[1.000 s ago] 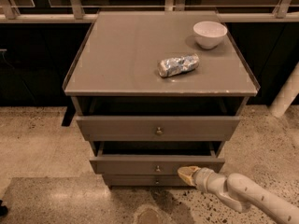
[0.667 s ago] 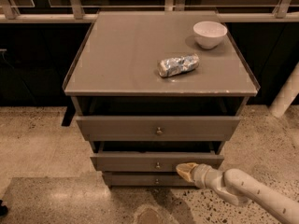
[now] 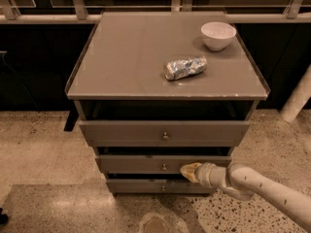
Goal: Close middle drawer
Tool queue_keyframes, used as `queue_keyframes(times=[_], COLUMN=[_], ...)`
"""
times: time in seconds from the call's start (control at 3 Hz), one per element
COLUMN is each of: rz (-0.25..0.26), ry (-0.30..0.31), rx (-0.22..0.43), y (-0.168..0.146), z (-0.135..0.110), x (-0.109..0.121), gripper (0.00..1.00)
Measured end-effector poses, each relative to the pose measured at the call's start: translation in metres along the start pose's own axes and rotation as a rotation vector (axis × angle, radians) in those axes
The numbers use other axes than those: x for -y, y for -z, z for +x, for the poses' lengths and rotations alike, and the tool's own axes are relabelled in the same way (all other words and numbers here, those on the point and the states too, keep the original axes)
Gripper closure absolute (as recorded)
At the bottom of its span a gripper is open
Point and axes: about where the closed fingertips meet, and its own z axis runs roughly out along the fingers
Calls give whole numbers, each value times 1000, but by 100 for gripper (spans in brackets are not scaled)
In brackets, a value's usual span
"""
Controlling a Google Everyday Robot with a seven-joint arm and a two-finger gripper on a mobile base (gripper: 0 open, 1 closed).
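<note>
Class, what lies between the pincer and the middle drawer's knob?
Only bare drawer front: in the camera view the pincer sits just right of the middle drawer's knob.

One grey cabinet (image 3: 131, 57) here, and it's carrying three drawers, the top drawer (image 3: 121, 132), the middle drawer (image 3: 136, 164) and the bottom drawer (image 3: 136, 186), with three small round knobs (image 3: 165, 136), one at the centre of each front. Up on top I count two things: one white bowl (image 3: 218, 35) at the far right corner and one crumpled silvery-blue packet (image 3: 185, 67) nearer the middle. And there's one gripper (image 3: 190, 172), at the middle drawer's front just right of its knob, on the one white arm (image 3: 272, 191) reaching in from the near right.
</note>
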Motion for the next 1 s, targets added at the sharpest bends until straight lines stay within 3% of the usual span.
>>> queue_keyframes(times=[0.67,1.0], rz=[-28,-27], ry=[4,-29], rx=[-10,-25], y=[-2,26], z=[-2,8], x=[-2,-24], gripper=[100,100])
